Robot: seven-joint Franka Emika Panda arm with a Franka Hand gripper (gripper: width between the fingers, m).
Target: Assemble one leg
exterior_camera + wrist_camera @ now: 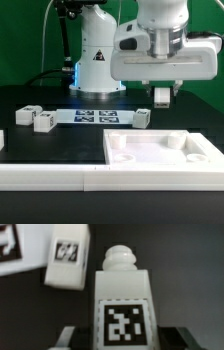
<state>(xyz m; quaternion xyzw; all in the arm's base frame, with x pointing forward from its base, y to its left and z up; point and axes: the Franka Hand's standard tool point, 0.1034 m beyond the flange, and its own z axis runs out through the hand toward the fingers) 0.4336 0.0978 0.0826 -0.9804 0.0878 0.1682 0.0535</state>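
A black table [30, 140] carries the whole scene. The white arm [165, 50] is seen over its far part, toward the exterior view's right. A large flat white tabletop [150, 160] with a raised rim is laid at the near side, also toward the exterior view's right. The marker board [95, 116] is laid flat beyond it, near the middle. Two loose legs [25, 113] [43, 121] are set to the exterior view's left of that board, and a third loose leg [143, 118] is set just beside its other end. The gripper [163, 88] [122, 339] is closed onto the leg [163, 96] [122, 291], which is held beyond the third loose leg, under the arm. In the wrist view the leg is pinched between two fingers [68, 336], its tag [122, 321] is turned to the camera, and a rounded peg [120, 258] is seen at its far end.
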